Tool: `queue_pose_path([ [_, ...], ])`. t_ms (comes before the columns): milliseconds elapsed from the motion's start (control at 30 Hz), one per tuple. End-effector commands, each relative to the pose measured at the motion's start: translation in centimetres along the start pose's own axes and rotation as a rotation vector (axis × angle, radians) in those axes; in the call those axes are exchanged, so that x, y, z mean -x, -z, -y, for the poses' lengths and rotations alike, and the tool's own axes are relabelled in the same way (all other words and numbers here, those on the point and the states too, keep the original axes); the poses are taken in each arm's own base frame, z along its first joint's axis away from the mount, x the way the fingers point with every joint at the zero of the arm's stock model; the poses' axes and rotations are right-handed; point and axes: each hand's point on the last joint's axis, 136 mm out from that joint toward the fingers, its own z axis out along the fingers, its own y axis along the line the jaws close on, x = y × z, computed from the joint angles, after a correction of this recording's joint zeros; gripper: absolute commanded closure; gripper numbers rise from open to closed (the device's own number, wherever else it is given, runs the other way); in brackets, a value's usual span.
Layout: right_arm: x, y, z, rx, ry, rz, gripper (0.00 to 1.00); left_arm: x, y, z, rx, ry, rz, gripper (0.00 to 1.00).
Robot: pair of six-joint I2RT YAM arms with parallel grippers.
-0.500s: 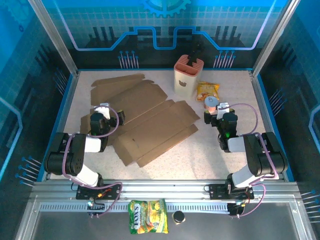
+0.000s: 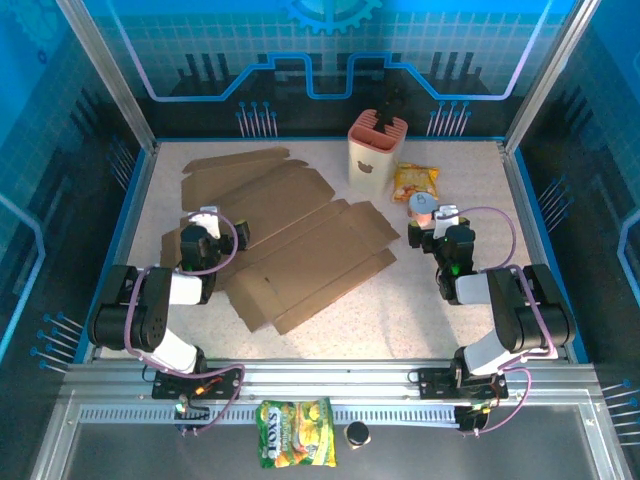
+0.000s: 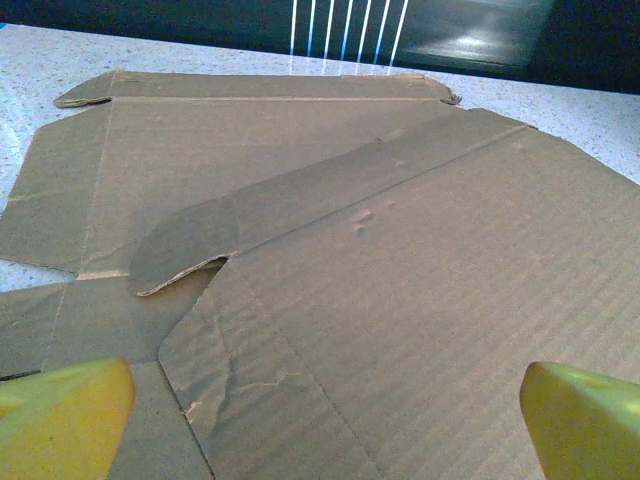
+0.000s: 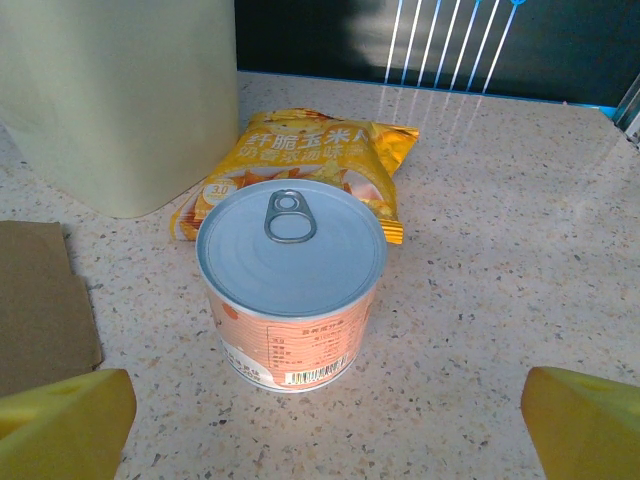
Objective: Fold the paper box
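Note:
The paper box [image 2: 300, 250] lies unfolded as flat brown cardboard across the left and middle of the table, with a second flat sheet [image 2: 240, 180] overlapping it at the back left. My left gripper [image 2: 205, 228] hangs above the cardboard's left part. In the left wrist view the creased cardboard [image 3: 400, 280] runs under the open left gripper [image 3: 325, 430], whose yellow fingertips [image 3: 60, 415] hold nothing. My right gripper [image 2: 441, 222] sits to the right of the cardboard, open [image 4: 325, 430], with nothing between its fingertips [image 4: 585, 425]. A corner of the cardboard [image 4: 40, 300] shows at its left.
An orange can [image 4: 290, 285] with a pull-tab lid stands just ahead of the right gripper, seen from above as the can [image 2: 422, 206]. Behind it lie a yellow snack bag [image 2: 415, 181] and a cream holder [image 2: 376, 152]. Another snack bag [image 2: 296, 447] lies on the front rail.

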Motion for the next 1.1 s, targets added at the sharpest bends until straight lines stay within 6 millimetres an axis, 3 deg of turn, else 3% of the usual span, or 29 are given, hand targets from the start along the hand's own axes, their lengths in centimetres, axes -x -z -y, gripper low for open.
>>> queue_pose_path([
  [0, 0.5, -0.2, -0.1, 0.007, -0.008, 0.014, 0.0, 0.5, -0.3, 0.1, -0.002, -0.027, 0.012, 0.01],
  [200, 0.8, 0.4, 0.2, -0.007, -0.014, 0.052, 0.0, 0.5, -0.3, 0.0, 0.004, -0.025, 0.015, 0.01],
  [367, 4.0, 5.2, 1.1, -0.188, 0.028, 0.219, 0.0, 1.0, 0.3, 1.6, -0.084, -0.053, 0.02, 0.01],
  [433, 6.7, 7.0, 0.4, -0.218, 0.071, 0.289, 0.0, 2.7, 1.3, 1.6, -0.05, -0.06, -0.013, 0.01],
  [533, 13.7, 9.8, 0.0, -0.242, 0.064, 0.377, 0.0, 9.1, 3.7, 1.4, 0.064, -0.002, 0.055, 0.01],
  [600, 19.1, 12.5, 1.4, -0.25, -0.109, 0.327, 0.0, 13.0, 5.2, 1.1, 0.136, 0.146, 0.085, 0.01],
  [633, 20.1, 13.4, 2.3, -0.251, -0.231, 0.246, 0.0, 13.5, 6.0, 0.8, 0.152, 0.267, 0.032, 0.01],
  [700, 19.9, 15.5, 3.1, -0.196, -0.542, 0.017, 0.0, 12.6, 8.5, -1.8, 0.347, 0.688, -0.045, 0.01],
  [733, 18.7, 16.2, 4.2, -0.257, -0.689, -0.044, 0.0, 12.2, 8.1, -1.2, 0.278, 0.808, -0.075, 0.01],
  [767, 18.1, 15.8, 3.5, -0.187, -0.789, -0.107, 0.0, 12.6, 7.2, 0.5, 0.13, 0.896, -0.088, 0.01],
  [800, 18.8, 14.8, 1.6, 0.013, -0.819, -0.144, 0.0, 12.6, 7.0, 2.0, 0.063, 0.959, -0.128, 0.01],
  [833, 18.7, 14.3, 1.0, 0.08, -0.858, -0.188, 0.0, 11.7, 7.3, 3.0, 0.074, 0.996, -0.199, 0.01],
  [900, 15.8, 15.0, -0.6, 0.036, -0.891, -0.388, 0.03, 9.0, 8.8, 5.9, 0.13, 0.957, -0.405, 0.09],
  [967, 13.9, 15.6, -3.2, 0.058, -0.849, -0.513, 0.19, 7.0, 10.5, 9.0, 0.108, 0.837, -0.562, 0.24],
  [1067, 10.7, 16.6, -7.9, 0.148, -0.813, -0.658, 0.26, 2.9, 13.7, 11.0, 0.142, 0.692, -0.763, 0.33],
])
